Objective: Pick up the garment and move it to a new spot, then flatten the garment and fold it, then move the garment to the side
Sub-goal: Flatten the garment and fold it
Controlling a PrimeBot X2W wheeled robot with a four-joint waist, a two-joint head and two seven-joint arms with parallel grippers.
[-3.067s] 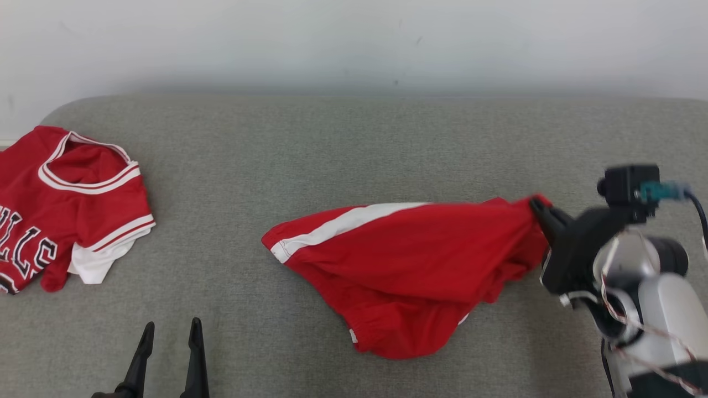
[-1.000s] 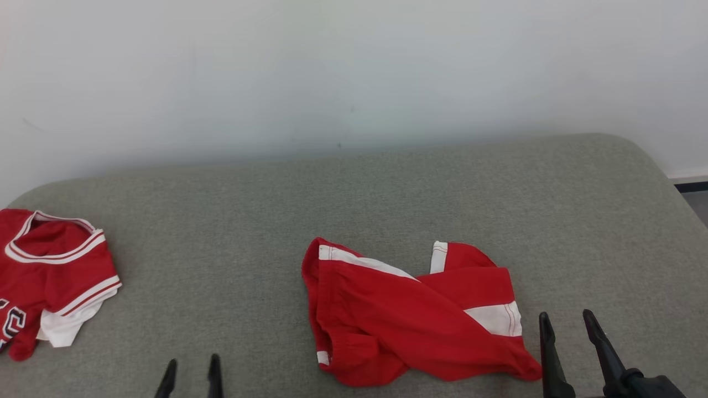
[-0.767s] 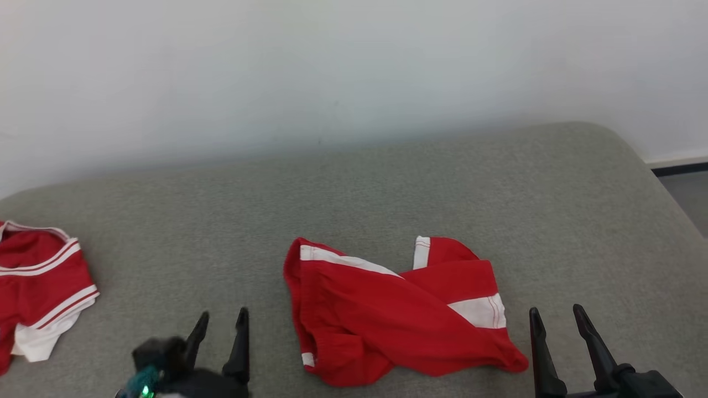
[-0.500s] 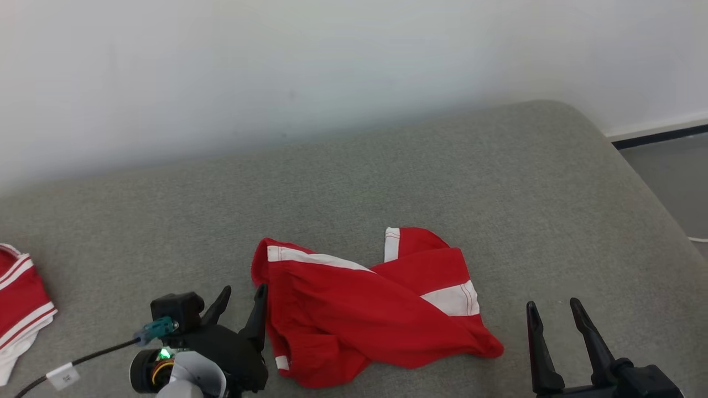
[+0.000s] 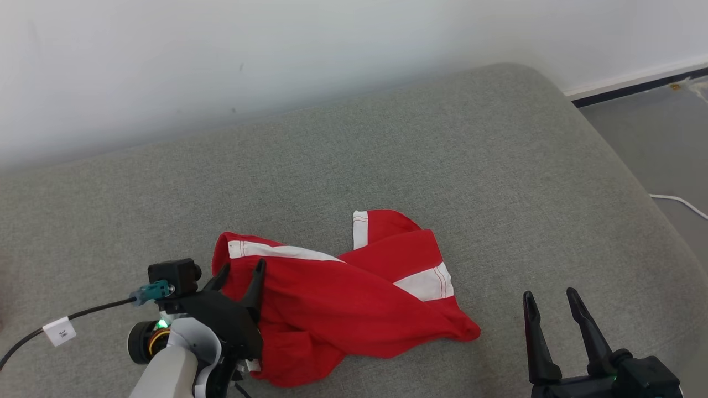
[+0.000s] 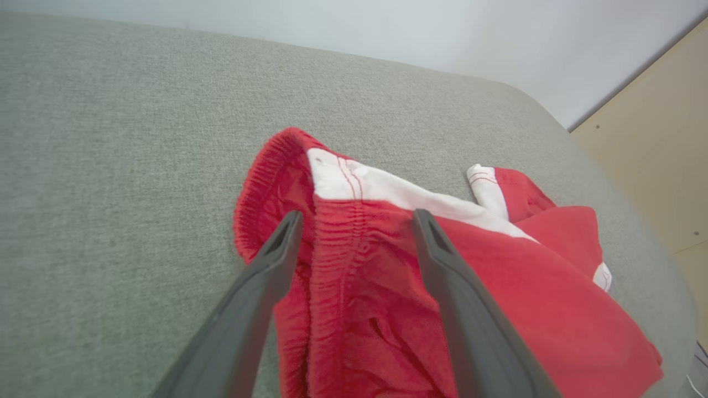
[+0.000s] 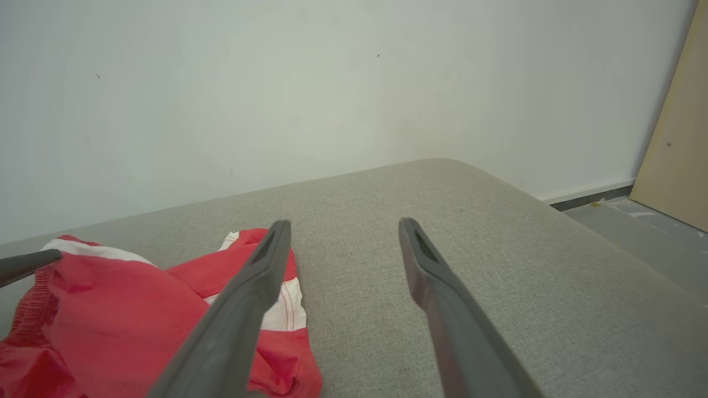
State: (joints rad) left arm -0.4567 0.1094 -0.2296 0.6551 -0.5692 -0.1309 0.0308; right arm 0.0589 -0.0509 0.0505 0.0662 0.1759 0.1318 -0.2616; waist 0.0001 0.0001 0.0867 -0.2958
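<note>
Shorts (image 5: 343, 298) are sitting crumpled on the near part of the grey cushion (image 5: 442, 138), well in from its rounded right end. They're red with white side stripes, and one leg is flopped across the other so a hem pokes out on the far side. That's nowhere near flat, so I'd say you're right at the start of the flattening step.

Your left jaws are spread wide and straddling the elastic waistband (image 6: 332, 243) at the left end of the shorts, with the gathered band sitting between the two fingers. Nothing is pinched yet. It's a sensible spot to go for: the band is the thickest edge, so a grip there should pull the whole garment and not just one loose layer.

Your right jaws are wide open too, holding nothing, and they hover over bare cushion just right of the shorts' near right corner. My guess is they're there to take the leg end, so you can tug the two ends apart and stretch out the crumple.

One thing to watch: from the left wrist view I can't tell whether one layer of the waistband or both sits between the fingers. Catch only one and the shorts will probably open like a bag. Also, the floor (image 5: 652, 138) is just past that right end, so don't drag too far that way.
</note>
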